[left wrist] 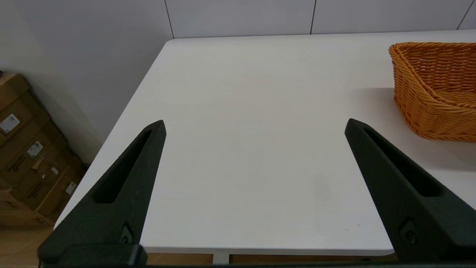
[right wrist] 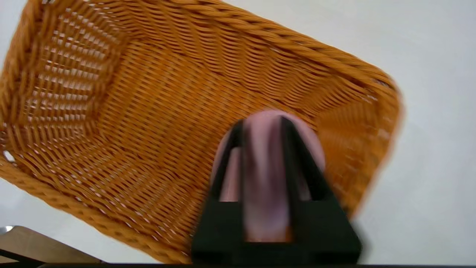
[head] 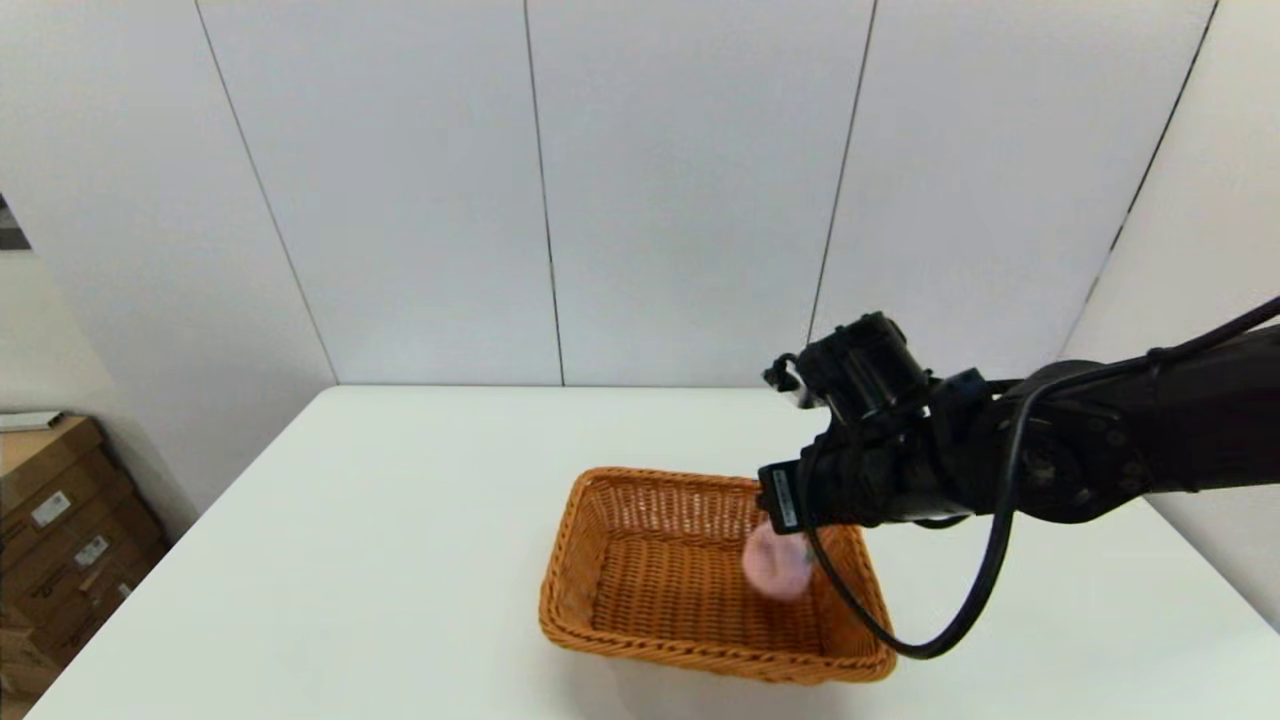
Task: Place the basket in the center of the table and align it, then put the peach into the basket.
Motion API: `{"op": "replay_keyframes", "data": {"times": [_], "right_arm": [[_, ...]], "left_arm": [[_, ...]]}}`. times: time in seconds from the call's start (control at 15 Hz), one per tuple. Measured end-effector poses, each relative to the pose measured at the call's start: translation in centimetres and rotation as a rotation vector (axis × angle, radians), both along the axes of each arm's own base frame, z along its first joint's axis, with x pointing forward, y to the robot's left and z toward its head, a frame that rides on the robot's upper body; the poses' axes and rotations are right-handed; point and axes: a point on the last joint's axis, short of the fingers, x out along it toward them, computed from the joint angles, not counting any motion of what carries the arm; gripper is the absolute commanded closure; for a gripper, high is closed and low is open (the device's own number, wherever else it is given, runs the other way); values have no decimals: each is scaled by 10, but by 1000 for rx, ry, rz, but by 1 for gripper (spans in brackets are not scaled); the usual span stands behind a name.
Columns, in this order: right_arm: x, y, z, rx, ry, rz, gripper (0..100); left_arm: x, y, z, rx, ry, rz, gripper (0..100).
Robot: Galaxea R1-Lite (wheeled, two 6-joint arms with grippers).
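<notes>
Nearest the robot, off the table's near left edge: left gripper (left wrist: pixel 254 123), matte black tapered fingers (left wrist: pixel 126 175) spread wide, nothing between them, bare smooth white table (left wrist: pixel 241 111) beneath. Over the basket's right end: right gripper (right wrist: pixel 262 124), fingers (right wrist: pixel 295 156) starting to open above the peach (right wrist: pixel 266 167), round, pale pink, blurred. Peach (head: pixel 775 565) loose inside the basket, just above the woven floor; touching or not, cannot tell. Stem barely readable as a green speck. Basket (head: pixel 640 570): rectangular, orange-brown wicker, sloped sides, braided rim, sitting slightly skewed on the table (head: pixel 400 520) near the front edge, around mid-width. Far right corner hidden behind the black wrist; gripper fingers themselves hidden from the head camera. Off to the left beyond the table: stacked cardboard boxes (head: pixel 60 520), partly cut off. Farthest back: plain white panelled wall (head: pixel 680 190).
</notes>
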Motion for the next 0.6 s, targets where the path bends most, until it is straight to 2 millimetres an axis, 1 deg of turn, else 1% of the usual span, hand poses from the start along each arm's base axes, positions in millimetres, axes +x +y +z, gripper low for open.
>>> {"op": "replay_keyframes", "data": {"times": [0.2, 0.33, 0.4, 0.47, 0.6], "right_arm": [[4, 4, -7, -7, 17, 1, 0], [6, 2, -8, -6, 21, -12, 0], [8, -3, -7, -2, 19, -28, 0], [11, -12, -5, 2, 18, -53, 0], [18, -41, 1, 22, 21, -110, 0]], "left_arm": [[0, 0, 0, 1, 0, -2, 0], [0, 0, 0, 1, 0, -1, 0], [0, 0, 0, 1, -1, -1, 0], [0, 0, 0, 0, -1, -1, 0], [0, 0, 0, 0, -1, -1, 0]]}}
